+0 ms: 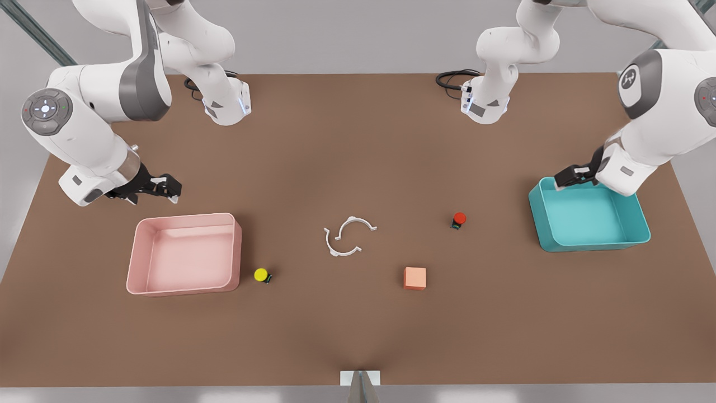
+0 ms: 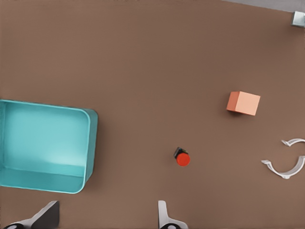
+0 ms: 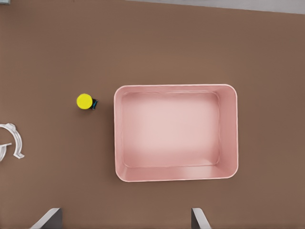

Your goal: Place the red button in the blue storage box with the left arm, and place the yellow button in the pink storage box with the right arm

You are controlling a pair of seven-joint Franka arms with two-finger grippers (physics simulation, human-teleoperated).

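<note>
Red button [image 1: 459, 219] on the table [image 1: 358, 336], between white curved clips [image 1: 348, 237] and blue storage box [image 1: 588, 221], well apart from both; salmon cube [image 1: 415, 278] near. Yellow button [image 1: 261, 275] just beside pink storage box [image 1: 183, 253]. Left gripper [image 1: 566, 178] over the blue box's far corner, fingers spread, nothing held. Right gripper [image 1: 168, 189] above the pink box's far side, fingers apart, empty.

Two storage boxes: the pink storage box [image 1: 184, 254] and the blue storage box [image 1: 588, 215]. Two buttons: the yellow button [image 1: 261, 275], the red button [image 1: 458, 219]. One salmon-orange cube [image 1: 415, 278]. Two white curved clips [image 1: 349, 236]. Two grippers: right gripper [image 1: 168, 190], left gripper [image 1: 565, 178].
</note>
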